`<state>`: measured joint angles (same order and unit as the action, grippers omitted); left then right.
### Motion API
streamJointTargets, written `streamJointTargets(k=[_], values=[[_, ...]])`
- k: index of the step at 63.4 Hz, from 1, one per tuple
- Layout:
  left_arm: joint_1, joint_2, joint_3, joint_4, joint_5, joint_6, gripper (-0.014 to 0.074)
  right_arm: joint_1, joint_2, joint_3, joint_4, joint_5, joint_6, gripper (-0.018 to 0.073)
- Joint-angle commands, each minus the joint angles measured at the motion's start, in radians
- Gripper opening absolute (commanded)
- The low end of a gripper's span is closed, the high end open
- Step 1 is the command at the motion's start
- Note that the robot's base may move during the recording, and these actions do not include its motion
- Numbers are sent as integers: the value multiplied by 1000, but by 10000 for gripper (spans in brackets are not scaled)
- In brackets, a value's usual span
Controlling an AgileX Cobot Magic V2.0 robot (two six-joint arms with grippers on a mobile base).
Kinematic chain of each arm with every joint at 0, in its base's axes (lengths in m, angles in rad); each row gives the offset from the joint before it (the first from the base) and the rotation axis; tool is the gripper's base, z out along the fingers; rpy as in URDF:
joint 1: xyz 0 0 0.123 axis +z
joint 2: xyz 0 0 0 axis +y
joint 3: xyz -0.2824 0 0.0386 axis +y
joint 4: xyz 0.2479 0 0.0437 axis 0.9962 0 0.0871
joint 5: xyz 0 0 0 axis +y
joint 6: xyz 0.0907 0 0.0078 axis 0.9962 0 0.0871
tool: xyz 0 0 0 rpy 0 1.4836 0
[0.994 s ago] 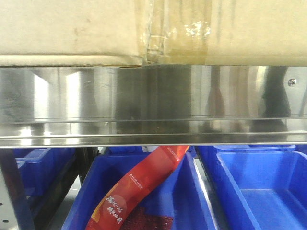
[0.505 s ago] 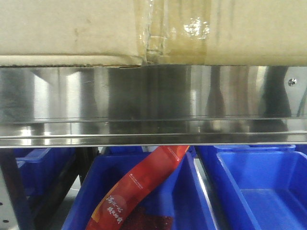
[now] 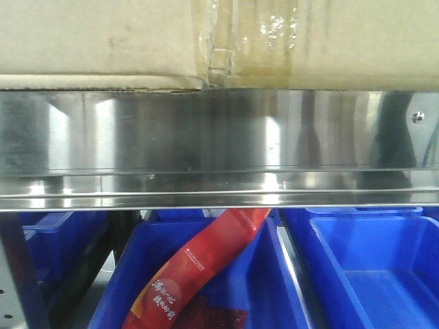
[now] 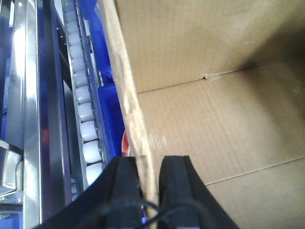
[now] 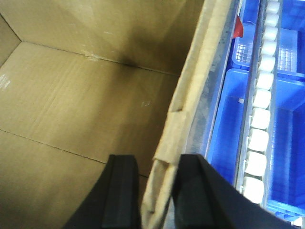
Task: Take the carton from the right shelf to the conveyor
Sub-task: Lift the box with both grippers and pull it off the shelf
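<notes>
- The carton point(image 3: 103, 41) is on the right shelf point(image 3: 206, 137); its lower edge lies just above the shiny front rail.
- The left hand point(image 4: 148, 167) is clenched on the carton's left wall, with one finger inside and one outside.
- The right hand point(image 5: 159, 167) grasps the opposite wall in the same way.
- Under the shelf stand blue bins point(image 3: 370, 274); one holds a red packet point(image 3: 199, 267).
</notes>
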<state>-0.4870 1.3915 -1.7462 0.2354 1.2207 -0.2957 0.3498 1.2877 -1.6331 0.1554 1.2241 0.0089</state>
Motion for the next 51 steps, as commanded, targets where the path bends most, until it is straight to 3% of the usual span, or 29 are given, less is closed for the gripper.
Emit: streamJointTargets(k=[1, 51], values=[[-7, -14, -2, -17, -44, 6, -17, 2, -17, -6, 24, -47, -27, -70], [-7, -14, -2, -15, -39, 6, -17, 2, -17, -6, 32, -50, -27, -70]])
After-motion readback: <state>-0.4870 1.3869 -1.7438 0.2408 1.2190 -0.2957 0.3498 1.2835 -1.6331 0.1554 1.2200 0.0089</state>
